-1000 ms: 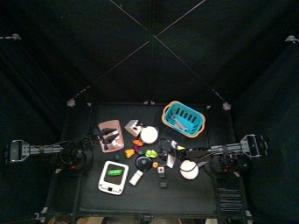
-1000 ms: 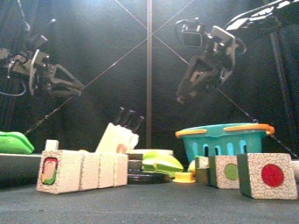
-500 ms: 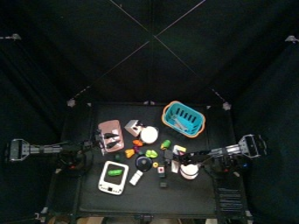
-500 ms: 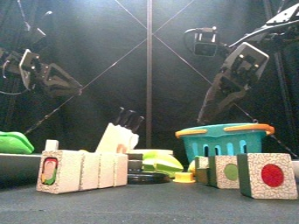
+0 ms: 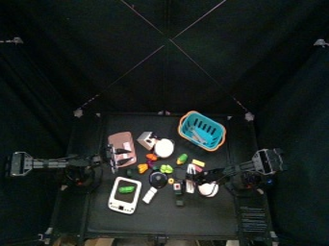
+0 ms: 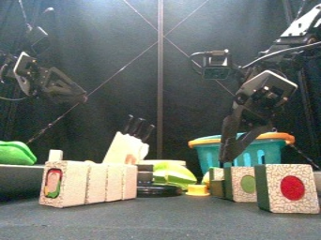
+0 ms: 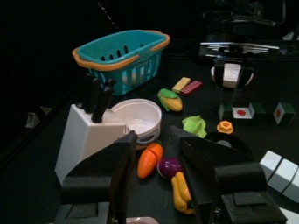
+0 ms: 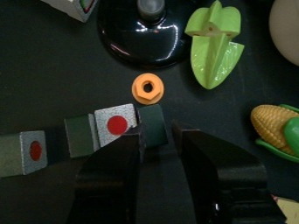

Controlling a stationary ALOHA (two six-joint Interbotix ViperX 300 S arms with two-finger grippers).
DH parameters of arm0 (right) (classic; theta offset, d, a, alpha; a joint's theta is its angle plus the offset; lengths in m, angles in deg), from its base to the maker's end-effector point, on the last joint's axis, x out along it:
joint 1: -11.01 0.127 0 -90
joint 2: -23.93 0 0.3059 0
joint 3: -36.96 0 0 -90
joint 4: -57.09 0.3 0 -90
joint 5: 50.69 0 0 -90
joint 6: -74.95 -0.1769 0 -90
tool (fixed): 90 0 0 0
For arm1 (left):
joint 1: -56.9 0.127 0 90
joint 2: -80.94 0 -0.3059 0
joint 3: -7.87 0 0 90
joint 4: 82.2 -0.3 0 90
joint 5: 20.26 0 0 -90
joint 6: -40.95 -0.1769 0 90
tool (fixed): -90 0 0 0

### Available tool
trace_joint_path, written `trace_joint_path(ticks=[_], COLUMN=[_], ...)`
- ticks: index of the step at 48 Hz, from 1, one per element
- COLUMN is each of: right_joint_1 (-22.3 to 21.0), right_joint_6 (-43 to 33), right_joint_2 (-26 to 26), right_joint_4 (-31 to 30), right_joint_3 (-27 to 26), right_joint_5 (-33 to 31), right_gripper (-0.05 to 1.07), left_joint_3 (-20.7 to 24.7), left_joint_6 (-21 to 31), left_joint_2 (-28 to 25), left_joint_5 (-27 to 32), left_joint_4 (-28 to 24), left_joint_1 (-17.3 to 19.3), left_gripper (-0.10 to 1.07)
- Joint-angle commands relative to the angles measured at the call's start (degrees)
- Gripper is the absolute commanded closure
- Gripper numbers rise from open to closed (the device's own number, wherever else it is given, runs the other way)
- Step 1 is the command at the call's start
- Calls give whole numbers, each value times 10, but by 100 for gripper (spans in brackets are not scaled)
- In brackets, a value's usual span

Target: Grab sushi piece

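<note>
Right fingers [image 8: 158, 140] nearly closed over a red-dotted sushi piece [image 8: 117, 122]; left fingers [image 7: 158, 166] apart, empty.

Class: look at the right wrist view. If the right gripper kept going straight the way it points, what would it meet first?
Most likely the dark-wrapped sushi piece between the jaws of the right gripper, next to the red-centred piece; depth is uncertain.

Both arms matte black, jointed tube links with boxy motor housings. Left gripper [image 7: 163, 179]: two broad, flat black jaws, glossy edges. Right gripper [image 8: 162, 156]: the same black jaws. Thin black cables loop along right arm [image 6: 257, 94].
</note>
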Motion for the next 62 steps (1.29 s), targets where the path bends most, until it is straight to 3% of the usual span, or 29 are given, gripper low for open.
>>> trace_joint_path(ticks=[1, 13, 28, 62], right_joint_1=[1, -3, -2, -4], right_joint_6=[-4, -1, 0, 3], right_joint_2=[-7, -9, -10, 25], right_joint_4=[4, 38, 38, 32], right_joint_3=[-11, -16, -13, -11], right_joint_5=[2, 2, 2, -5], right_gripper=[30, 28, 23, 25], left_joint_3=[8, 9, 9, 9], left_joint_6=[-1, -1, -1, -1], left_joint_2=[-1, -2, -2, -1], left_joint_5=[3, 9, 20, 29], left_joint_4=[-1, -1, -2, -1], left_joint_1=[-1, -1, -11, -13], left_gripper=[21, 21, 21, 21])
